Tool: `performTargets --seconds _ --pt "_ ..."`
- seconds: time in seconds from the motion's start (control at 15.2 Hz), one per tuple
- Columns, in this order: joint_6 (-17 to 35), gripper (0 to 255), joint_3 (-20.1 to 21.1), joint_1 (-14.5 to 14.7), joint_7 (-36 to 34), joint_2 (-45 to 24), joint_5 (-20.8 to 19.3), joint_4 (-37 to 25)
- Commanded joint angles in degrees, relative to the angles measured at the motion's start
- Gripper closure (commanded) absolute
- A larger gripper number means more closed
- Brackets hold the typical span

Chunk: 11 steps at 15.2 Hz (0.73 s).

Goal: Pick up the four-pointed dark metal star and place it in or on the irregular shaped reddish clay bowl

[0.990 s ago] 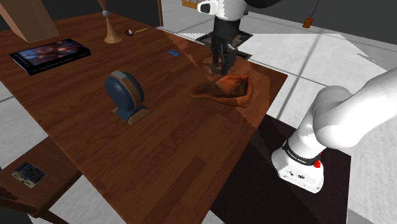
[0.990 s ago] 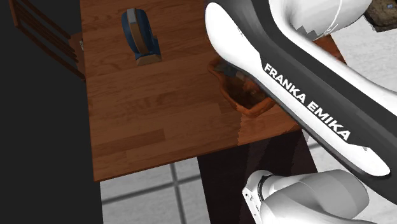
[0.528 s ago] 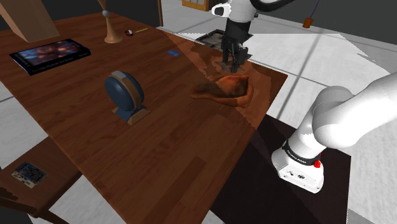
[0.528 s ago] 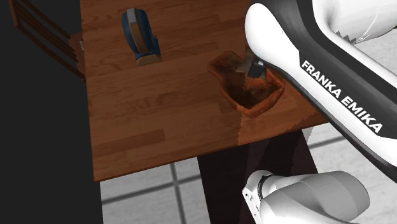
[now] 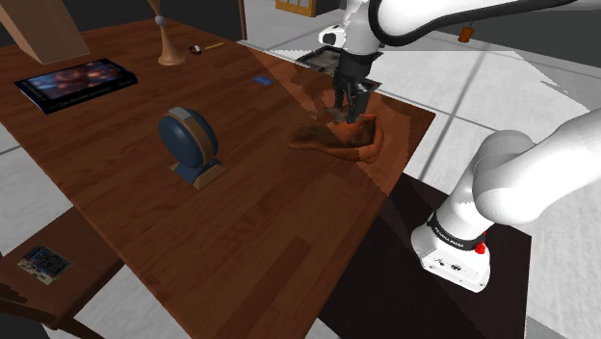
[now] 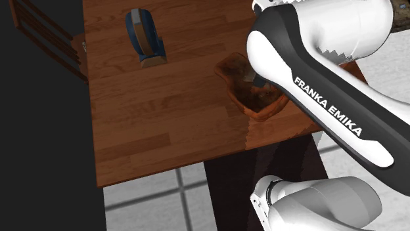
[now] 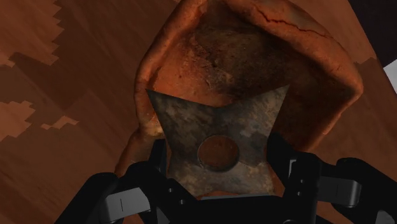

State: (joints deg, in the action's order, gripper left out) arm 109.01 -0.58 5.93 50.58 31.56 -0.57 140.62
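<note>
A dark grey four-pointed star (image 7: pixel 219 146) with a round hole in its middle is clasped between my black fingers (image 7: pixel 160 167). My gripper (image 7: pixel 219 181) is shut on it and hangs just over the reddish, lumpy clay bowl (image 7: pixel 254 57). In the shoulder view the gripper (image 5: pixel 352 111) points down into the bowl (image 5: pixel 339 136) near the table's far right corner. In the second exterior view the white arm covers only the right edge of the bowl (image 6: pixel 244 92).
A brown wooden table (image 5: pixel 241 221) carries a blue round object on a tan base (image 5: pixel 190 143), a dark tablet-like slab (image 5: pixel 75 82) and a tan horn-shaped piece (image 5: pixel 168 43). The table edge drops off just beyond the bowl. The arm's base (image 5: pixel 460 246) stands at lower right.
The gripper with the star has come down lower over the bowl, after shifting slightly toward the shoulder view's right. The arm's upper links shifted a little in the second exterior view.
</note>
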Motion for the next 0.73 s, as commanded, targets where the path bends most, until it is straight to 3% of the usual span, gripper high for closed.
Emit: performTargets --seconds 0.0,0.59,0.66 --pt "1.82 255 0.03 0.02 -0.05 -0.26 0.01 1.53" --pt "2.52 255 0.02 0.01 -0.05 -0.4 0.01 2.1" --pt "2.52 0 0.02 0.01 -0.05 -0.4 0.01 2.1"
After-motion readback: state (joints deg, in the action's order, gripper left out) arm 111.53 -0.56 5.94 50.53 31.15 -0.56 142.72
